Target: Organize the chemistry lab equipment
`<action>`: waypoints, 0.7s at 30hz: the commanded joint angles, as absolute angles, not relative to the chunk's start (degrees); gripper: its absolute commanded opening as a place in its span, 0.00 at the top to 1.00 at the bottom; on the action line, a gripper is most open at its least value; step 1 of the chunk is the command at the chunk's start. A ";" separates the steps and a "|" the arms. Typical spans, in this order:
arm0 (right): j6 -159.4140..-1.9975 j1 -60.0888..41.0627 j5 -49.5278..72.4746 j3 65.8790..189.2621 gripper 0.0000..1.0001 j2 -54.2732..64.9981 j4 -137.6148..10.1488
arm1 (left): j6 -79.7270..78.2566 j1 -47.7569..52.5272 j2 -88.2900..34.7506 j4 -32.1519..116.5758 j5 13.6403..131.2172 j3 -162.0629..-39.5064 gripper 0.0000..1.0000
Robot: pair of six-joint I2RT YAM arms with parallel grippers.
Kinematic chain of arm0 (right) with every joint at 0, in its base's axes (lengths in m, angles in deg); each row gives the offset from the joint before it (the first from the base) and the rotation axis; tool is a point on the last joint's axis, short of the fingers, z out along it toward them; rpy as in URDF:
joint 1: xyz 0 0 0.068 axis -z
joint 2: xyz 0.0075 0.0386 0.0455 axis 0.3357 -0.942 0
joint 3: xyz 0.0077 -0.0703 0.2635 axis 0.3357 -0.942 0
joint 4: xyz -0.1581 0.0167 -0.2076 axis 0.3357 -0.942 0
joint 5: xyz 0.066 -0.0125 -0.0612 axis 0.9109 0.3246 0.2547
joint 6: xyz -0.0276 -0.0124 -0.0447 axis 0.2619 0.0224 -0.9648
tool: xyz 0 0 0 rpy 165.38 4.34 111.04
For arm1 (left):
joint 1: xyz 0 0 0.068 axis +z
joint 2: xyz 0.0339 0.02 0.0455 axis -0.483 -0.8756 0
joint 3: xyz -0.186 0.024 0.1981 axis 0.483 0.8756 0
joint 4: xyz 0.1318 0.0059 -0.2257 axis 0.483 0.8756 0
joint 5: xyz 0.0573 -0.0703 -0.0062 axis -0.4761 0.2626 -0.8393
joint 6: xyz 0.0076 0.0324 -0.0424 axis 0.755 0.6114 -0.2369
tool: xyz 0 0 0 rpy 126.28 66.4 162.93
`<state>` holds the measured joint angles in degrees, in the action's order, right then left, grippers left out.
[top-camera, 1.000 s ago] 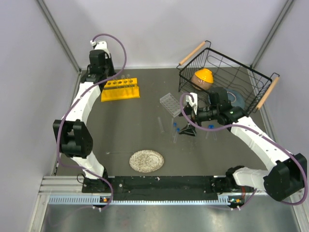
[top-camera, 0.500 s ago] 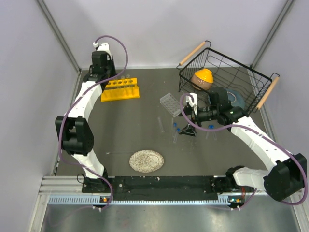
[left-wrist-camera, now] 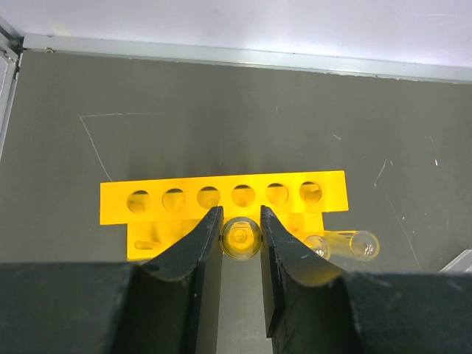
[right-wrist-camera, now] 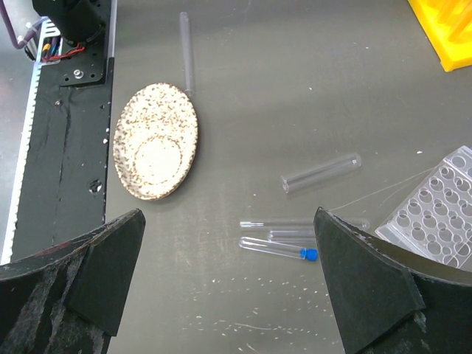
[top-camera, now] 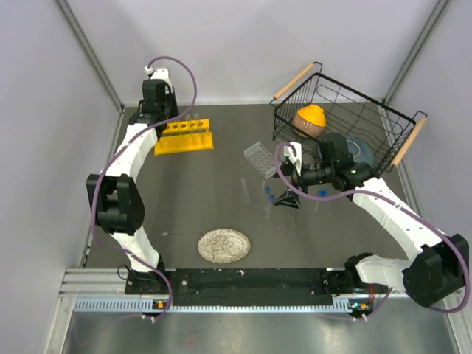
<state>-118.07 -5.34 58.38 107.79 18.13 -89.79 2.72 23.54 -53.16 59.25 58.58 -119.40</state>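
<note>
- Fingers (left-wrist-camera: 198, 251) of the left gripper (left-wrist-camera: 241, 247) pinch a glass test tube (left-wrist-camera: 241, 237), lowered into a hole of the yellow six-hole tube rack (left-wrist-camera: 335, 198).
- Keep the tube centred in the hole while lowering.
- Right gripper (top-camera: 287, 199) stands wide above loose test tubes (right-wrist-camera: 321, 172).

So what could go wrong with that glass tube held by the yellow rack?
The thin clear glass test tube pinched in the left gripper is already in a hole of the yellow six-hole rack; lowered askew, it might strike the rack's edge and crack. Another clear tube standing in the rack could get knocked.
</note>
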 commanded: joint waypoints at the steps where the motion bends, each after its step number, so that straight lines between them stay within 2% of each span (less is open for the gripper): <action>1: -119.69 -4.91 60.52 107.83 0.01 18.42 -89.42 | 3.64 23.61 -53.14 55.04 58.89 -117.48 0.98; 7: -120.04 -4.73 60.26 107.83 0.01 18.33 -89.59 | 3.64 23.61 -54.46 54.42 60.21 -116.33 0.94; 21: -121.01 -4.91 59.56 108.01 0.01 17.36 -90.47 | 3.20 23.35 -54.11 54.51 60.04 -114.84 0.62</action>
<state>-119.16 -5.31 58.33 107.79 17.69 -90.69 3.14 23.54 -55.15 57.11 60.09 -115.70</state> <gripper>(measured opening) 0.987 0.341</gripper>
